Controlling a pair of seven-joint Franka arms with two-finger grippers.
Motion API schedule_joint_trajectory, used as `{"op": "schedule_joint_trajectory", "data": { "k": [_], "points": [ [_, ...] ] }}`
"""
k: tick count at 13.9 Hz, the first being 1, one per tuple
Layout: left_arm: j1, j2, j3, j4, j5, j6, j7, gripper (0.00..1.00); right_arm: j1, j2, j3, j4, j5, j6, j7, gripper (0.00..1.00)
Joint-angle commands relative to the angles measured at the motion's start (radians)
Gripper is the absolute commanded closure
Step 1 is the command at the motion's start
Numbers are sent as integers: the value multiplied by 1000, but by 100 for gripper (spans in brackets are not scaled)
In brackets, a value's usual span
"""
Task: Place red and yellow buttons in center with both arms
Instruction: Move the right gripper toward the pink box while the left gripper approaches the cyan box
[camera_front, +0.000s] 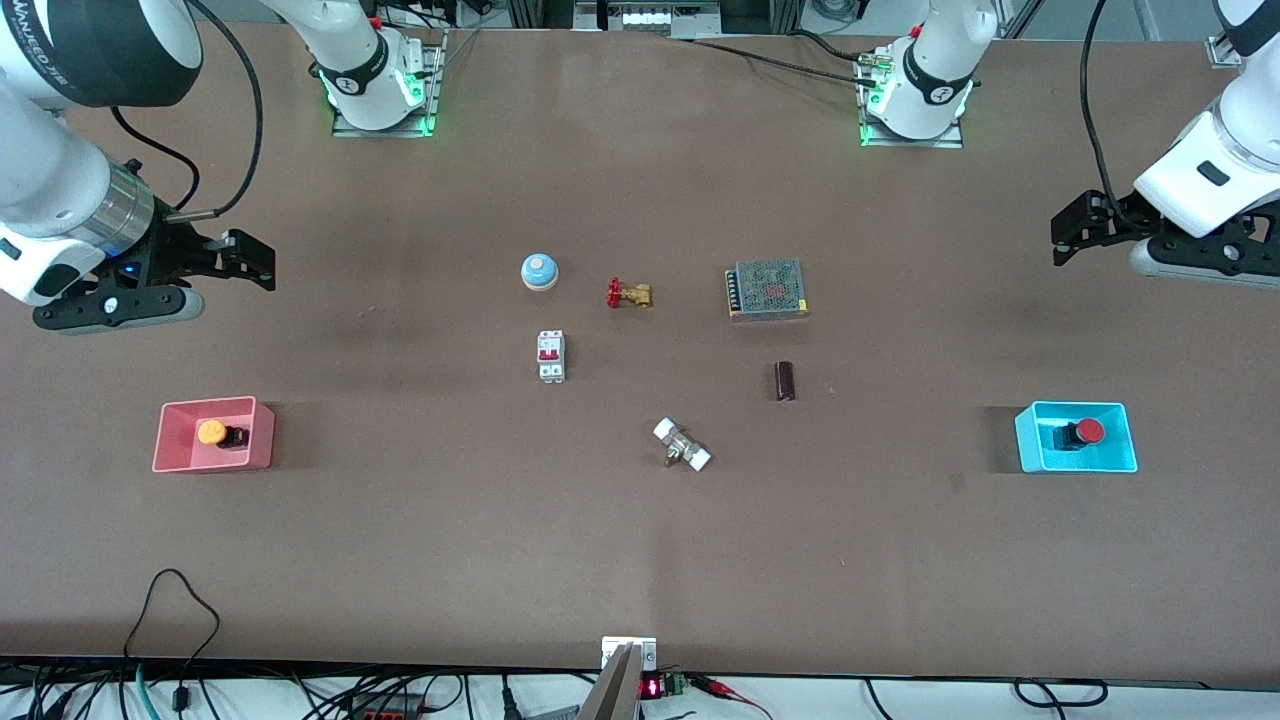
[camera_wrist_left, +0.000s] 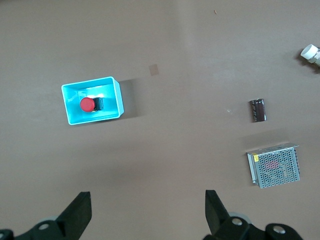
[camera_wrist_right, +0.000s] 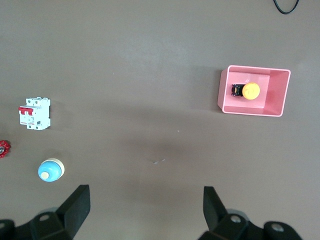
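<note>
The yellow button (camera_front: 212, 432) lies in the pink bin (camera_front: 165, 445) at the right arm's end of the table; it also shows in the right wrist view (camera_wrist_right: 250, 90). The red button (camera_front: 1088, 431) lies in the cyan bin (camera_front: 1030, 445) at the left arm's end, and it shows in the left wrist view (camera_wrist_left: 87, 104). My right gripper (camera_front: 262, 265) is open and empty, up over bare tabletop beside the pink bin (camera_wrist_right: 280, 95). My left gripper (camera_front: 1062, 238) is open and empty, up over bare tabletop beside the cyan bin (camera_wrist_left: 118, 97). The brown table centre (camera_front: 640, 520) holds several objects.
Mid-table stand a blue-and-white bell (camera_front: 539, 271), a brass valve with a red handle (camera_front: 628, 294), a white circuit breaker (camera_front: 551, 356), a metal mesh power supply (camera_front: 767, 289), a dark cylinder (camera_front: 785, 381) and a white-capped fitting (camera_front: 682, 445).
</note>
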Motion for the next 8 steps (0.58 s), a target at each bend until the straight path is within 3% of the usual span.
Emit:
{"op": "schedule_joint_trajectory", "data": {
  "k": [1,8],
  "points": [
    [2,11,-2,37,2,-24,1,0,-4,-7,1,-5,0,-8,5,0],
    [5,11,-1,37,2,-24,-1,0,-14,21,1,-37,-10,3,-2,0]
  ]
}}
